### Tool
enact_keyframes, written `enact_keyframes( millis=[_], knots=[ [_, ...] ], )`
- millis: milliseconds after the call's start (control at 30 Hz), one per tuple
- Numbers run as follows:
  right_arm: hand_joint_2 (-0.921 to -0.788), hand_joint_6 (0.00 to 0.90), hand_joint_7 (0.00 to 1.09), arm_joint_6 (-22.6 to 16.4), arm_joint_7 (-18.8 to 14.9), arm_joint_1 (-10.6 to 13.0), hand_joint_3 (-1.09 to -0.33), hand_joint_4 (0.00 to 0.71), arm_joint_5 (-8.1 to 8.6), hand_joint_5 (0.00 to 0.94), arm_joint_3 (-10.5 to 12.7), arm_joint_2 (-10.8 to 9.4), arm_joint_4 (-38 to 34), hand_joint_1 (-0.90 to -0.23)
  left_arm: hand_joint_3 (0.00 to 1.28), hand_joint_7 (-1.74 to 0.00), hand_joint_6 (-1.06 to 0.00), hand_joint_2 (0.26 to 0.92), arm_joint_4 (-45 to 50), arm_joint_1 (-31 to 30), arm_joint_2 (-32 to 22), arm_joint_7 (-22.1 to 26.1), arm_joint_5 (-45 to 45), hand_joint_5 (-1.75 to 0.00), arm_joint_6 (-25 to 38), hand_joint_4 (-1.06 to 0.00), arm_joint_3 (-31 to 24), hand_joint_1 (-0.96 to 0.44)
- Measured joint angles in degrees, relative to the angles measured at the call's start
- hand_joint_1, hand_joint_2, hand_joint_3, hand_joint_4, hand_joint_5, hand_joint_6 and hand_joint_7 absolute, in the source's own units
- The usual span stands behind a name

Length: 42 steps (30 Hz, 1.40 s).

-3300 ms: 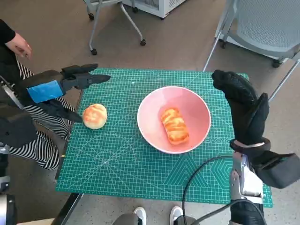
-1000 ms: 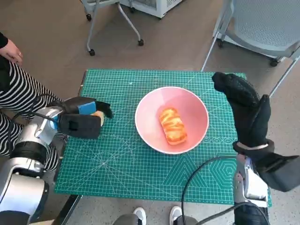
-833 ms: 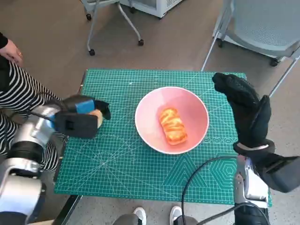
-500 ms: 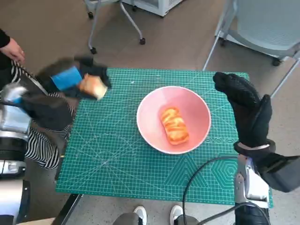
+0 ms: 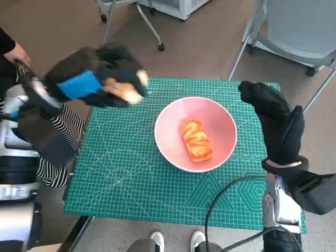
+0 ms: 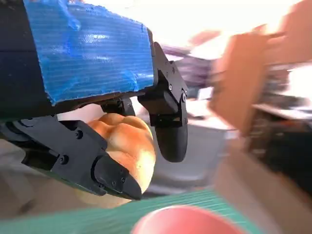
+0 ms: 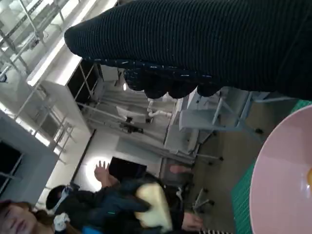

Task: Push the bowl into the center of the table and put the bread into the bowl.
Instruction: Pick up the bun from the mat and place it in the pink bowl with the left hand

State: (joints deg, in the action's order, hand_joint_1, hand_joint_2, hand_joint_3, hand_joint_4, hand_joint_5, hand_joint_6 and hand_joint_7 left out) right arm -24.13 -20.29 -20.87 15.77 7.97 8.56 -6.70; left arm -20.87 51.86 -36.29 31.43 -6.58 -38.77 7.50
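- Your left hand (image 5: 102,79) held the round bun (image 5: 124,90) up in the air, over the far left part of the mat and just beside the bowl.
- The bun (image 6: 127,146) was soft and puffy, golden on top and pale at the side. Hard black fingers (image 6: 168,129) pressed it from both sides.
- Shiny blue tape (image 6: 87,48) covered the back of that hand. It looked wrinkled and a bit torn at the edge.
- The bowl (image 5: 220,113) was pink, round and smooth. It sat near the middle of the table.
- A long bread roll (image 5: 197,140) lay inside the bowl. It was orange-brown with pale stripes across its top.
- Your right hand (image 5: 275,123) stood up beside the bowl's right edge, and I could not tell if it touched the rim. Its black knitted glove (image 7: 204,46) looked bumpy, and it held nothing. Its fingers looked bent forward, but I could not tell if they were apart.
- The green mat (image 5: 136,178) covered the table top. It was flat, with a thin white grid and slanted lines on it.
- The floor (image 5: 63,31) around the table was brown and plain.
- A grey mesh chair (image 5: 302,26) stood past the far right corner. Thin metal legs on small wheels (image 5: 160,47) stood past the far edge.
- A person in striped black-and-white clothes (image 5: 71,131) sat by the left side of the table.
- A black cable (image 5: 220,199) curved over the near right part of the mat.
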Motion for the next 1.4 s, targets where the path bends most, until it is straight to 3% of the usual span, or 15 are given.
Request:
enact_keyframes(
  millis=[300,433,567,633,833,1000,1033,1067,1100,1133,1167,1233,1400],
  knots=[
    [-0.921,0.08,0.6,0.0,0.0,-0.1,-0.728,0.222,0.01,0.004,0.1,0.1,-0.3,-0.7,0.07,-1.13,-0.69,0.884,7.1,2.2,5.9,3.2,-1.0,-1.06,7.7,-0.77,4.5,0.0],
    [-0.921,0.081,0.61,0.0,0.0,-0.1,-0.726,0.219,0.02,0.002,0.1,0.1,-0.2,-0.702,0.05,-1.15,-0.68,0.909,7.3,2.8,8.3,4.3,-2.6,-1.09,8.9,-0.72,6.6,0.0],
    [-0.921,0.082,0.6,0.0,0.0,0.0,-0.725,0.218,0.04,0.001,0.1,0.1,-0.2,-0.702,0.04,-1.15,-0.68,0.918,6.1,2.9,10.1,5.1,-3.8,-1.1,9.0,-0.71,8.1,0.0],
    [-0.921,0.082,0.6,0.0,0.0,0.1,-0.724,0.216,0.04,0.001,0.2,0.2,-0.1,-0.704,0.05,-1.06,-0.7,0.918,5.1,3.1,10.5,5.2,-4.2,-1.21,8.6,-0.68,8.4,0.0],
    [-0.921,0.081,0.6,0.0,0.0,0.7,-0.721,0.207,0.06,0.0,0.6,0.2,0.9,-0.705,0.07,-0.98,-0.69,0.915,-6.1,5.5,14.4,4.0,-8.2,-1.3,4.3,-0.67,11.9,0.0],
    [-0.921,0.083,0.59,0.0,0.0,1.6,-0.719,0.206,0.07,0.0,0.8,0.2,1.5,-0.707,0.1,-1.17,-0.58,0.919,-13.2,5.5,16.5,4.0,-10.1,-1.22,3.0,-0.67,13.8,0.0],
    [-0.921,0.083,0.59,0.0,0.0,1.7,-0.719,0.206,0.07,0.0,0.8,0.2,1.5,-0.708,0.13,-1.24,-0.55,0.92,-14.2,5.5,16.8,4.1,-10.5,-1.11,3.1,-0.6,14.0,-0.07],
    [-0.921,0.084,0.59,0.0,0.0,1.8,-0.719,0.206,0.08,0.0,0.8,0.2,1.6,-0.709,0.18,-1.31,-0.52,0.92,-14.8,5.5,16.9,4.3,-10.8,-0.88,3.6,-0.54,14.2,-0.17],
    [-0.921,0.084,0.59,0.0,0.0,1.8,-0.718,0.206,0.08,0.0,0.8,0.2,1.7,-0.71,0.17,-1.06,-0.43,0.875,-15.4,5.5,17.1,4.6,-11.0,-0.64,4.2,-0.45,14.4,-0.12],
    [-0.921,0.084,0.59,-0.1,0.0,1.9,-0.718,0.206,0.08,0.0,0.9,0.2,1.8,-0.711,0.16,-0.94,-0.41,0.863,-16.1,5.6,17.2,5.2,-11.1,-0.54,5.3,-0.43,14.5,-0.1],
    [-0.921,0.085,0.59,-0.1,0.0,1.9,-0.718,0.206,0.09,0.001,0.9,0.2,1.8,-0.712,0.13,-0.7,-0.36,0.842,-16.5,5.6,17.3,5.8,-11.1,-0.35,6.2,-0.36,14.5,-0.11],
    [-0.921,0.086,0.59,-0.1,0.1,1.9,-0.718,0.206,0.09,0.001,1.0,0.2,1.9,-0.712,0.07,-0.39,-0.31,0.83,-17.0,5.6,17.3,7.4,-11.1,-0.14,8.4,-0.27,14.6,-0.13],
    [-0.921,0.084,0.58,-0.2,0.4,2.0,-0.717,0.206,0.09,0.001,1.1,0.1,2.0,-0.711,0.03,-0.17,-0.24,0.824,-17.2,5.5,17.3,11.5,-10.5,-0.02,13.0,-0.13,14.4,-0.21]
  ],
)
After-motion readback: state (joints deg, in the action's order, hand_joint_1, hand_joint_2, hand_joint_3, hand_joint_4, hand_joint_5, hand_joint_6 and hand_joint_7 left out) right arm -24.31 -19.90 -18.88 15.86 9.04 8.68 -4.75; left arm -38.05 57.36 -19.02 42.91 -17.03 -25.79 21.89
